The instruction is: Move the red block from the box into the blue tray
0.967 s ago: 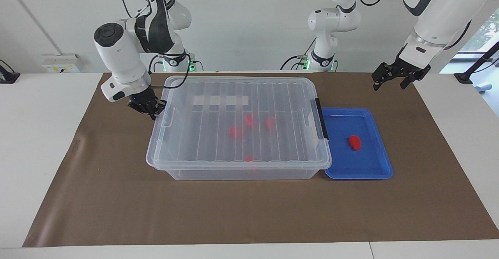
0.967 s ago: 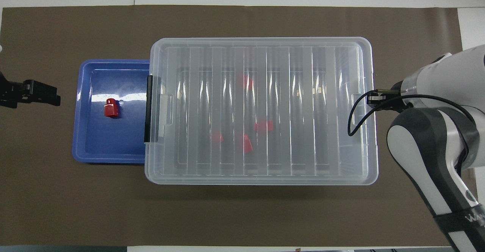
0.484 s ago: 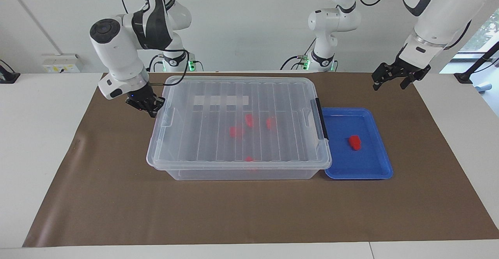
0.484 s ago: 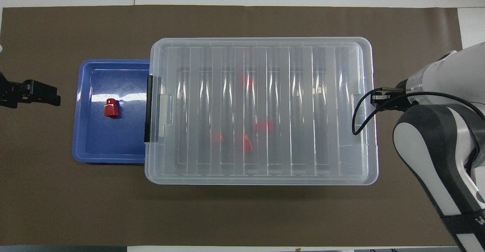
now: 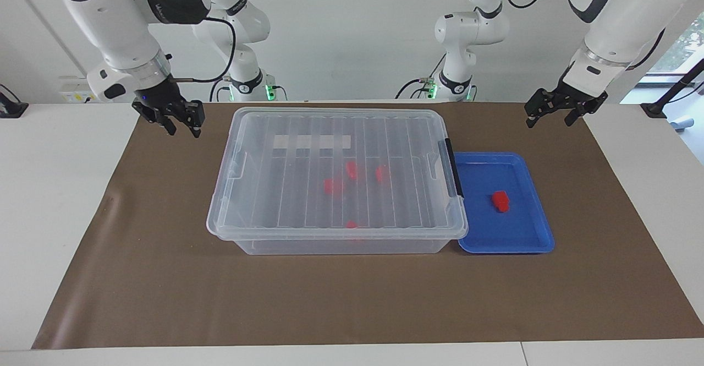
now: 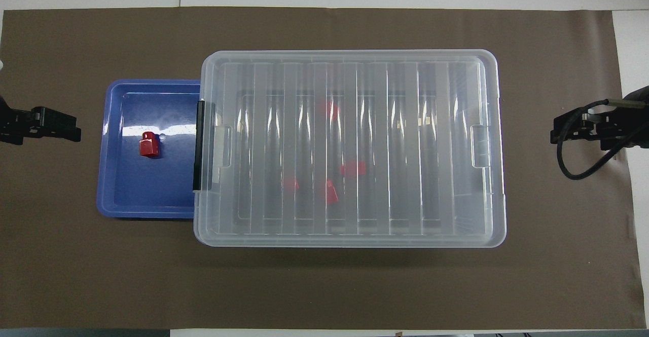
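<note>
A brown paper mat [image 5: 352, 300] is covering the white surface [image 5: 55, 201] where two white robot arms are working. The large clear plastic box [image 5: 335, 184], its ribbed lid on, is sitting at the middle of the mat, with several small red blocks showing through the lid. Touching its end toward the left arm's side, the shallow blue plastic tray [image 5: 528, 239] is holding one tiny red plastic block [image 5: 500, 201] near its middle. The right gripper [image 5: 181, 126] is hanging in the air over the mat just off the box's other end, its fingers standing wide apart and holding nothing. The left gripper [image 5: 550, 114] is waiting over the mat beside the tray, fingers likewise spread wide and empty.
</note>
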`<action>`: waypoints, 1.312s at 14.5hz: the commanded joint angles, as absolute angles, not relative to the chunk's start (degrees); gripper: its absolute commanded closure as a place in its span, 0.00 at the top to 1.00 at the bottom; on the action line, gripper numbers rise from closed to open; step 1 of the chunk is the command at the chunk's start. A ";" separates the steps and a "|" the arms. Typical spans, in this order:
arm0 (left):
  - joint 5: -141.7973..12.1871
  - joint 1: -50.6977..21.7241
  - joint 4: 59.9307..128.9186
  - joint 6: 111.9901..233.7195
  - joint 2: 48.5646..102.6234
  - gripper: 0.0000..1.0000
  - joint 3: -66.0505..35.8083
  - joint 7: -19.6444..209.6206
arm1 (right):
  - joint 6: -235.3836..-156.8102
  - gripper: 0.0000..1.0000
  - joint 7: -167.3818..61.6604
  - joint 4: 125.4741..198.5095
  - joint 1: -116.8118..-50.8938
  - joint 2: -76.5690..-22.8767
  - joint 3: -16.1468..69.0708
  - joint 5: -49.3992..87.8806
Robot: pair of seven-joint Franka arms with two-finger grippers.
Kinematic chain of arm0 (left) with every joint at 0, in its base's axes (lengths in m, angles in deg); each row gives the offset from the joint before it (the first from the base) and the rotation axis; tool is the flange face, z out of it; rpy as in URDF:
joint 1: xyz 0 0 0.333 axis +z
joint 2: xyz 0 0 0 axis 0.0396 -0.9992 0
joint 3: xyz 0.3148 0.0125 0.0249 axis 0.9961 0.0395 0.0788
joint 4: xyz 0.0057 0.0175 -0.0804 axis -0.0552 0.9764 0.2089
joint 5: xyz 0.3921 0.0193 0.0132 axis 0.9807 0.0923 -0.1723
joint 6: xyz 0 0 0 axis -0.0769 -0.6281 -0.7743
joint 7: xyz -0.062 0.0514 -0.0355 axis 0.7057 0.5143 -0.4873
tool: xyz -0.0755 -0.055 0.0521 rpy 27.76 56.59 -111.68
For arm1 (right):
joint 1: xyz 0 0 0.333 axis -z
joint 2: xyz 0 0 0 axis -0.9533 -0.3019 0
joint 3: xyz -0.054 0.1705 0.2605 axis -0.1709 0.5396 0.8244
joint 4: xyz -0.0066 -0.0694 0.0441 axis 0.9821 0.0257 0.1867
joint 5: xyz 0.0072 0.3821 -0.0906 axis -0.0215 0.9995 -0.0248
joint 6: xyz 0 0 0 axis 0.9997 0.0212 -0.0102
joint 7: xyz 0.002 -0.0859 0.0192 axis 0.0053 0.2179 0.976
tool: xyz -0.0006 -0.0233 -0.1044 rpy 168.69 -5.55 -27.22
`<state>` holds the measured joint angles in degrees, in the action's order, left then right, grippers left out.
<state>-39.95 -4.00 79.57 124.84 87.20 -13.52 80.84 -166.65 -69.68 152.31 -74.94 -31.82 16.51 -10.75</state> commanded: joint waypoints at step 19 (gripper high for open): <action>-40.99 -3.41 81.20 125.00 88.82 1.00 -13.59 79.90 | -165.07 1.00 -61.21 150.70 -67.95 -32.80 18.12 -11.52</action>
<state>-39.95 -4.00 79.57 124.84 87.20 -13.52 80.84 -164.44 -62.57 150.41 -68.83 -33.32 17.26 -10.90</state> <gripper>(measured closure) 0.000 0.000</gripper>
